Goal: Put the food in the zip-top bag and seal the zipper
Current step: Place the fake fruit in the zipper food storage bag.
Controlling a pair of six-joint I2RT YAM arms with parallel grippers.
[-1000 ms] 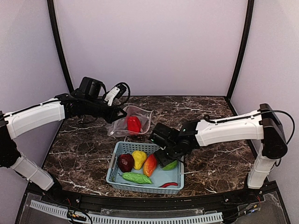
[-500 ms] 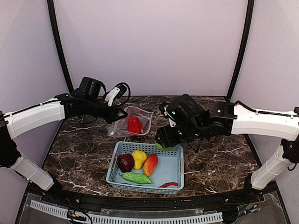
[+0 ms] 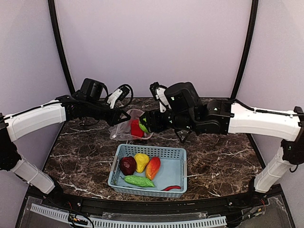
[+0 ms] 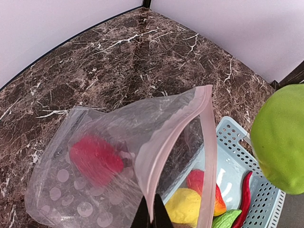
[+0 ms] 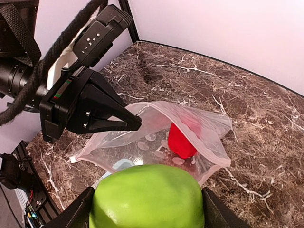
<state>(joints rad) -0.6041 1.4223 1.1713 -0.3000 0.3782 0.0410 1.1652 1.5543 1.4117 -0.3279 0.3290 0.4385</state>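
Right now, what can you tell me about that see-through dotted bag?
The zip-top bag is clear, floppy plastic printed with white dots, with a pinkish zipper strip along its mouth. It lies on the marble table, its mouth lifted open by the left claw, pinched shut on the rim. One red pepper sits inside. A lime-green pepper hovers beside the mouth.

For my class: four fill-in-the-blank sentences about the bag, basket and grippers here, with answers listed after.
1. The pepper held in the right gripper is ____.
2. Inside the zip-top bag lies one ____ pepper.
3. The basket holds ____ food pieces.
4. The zipper is pinched by the ____ gripper.
Answers: green; red; five; left.
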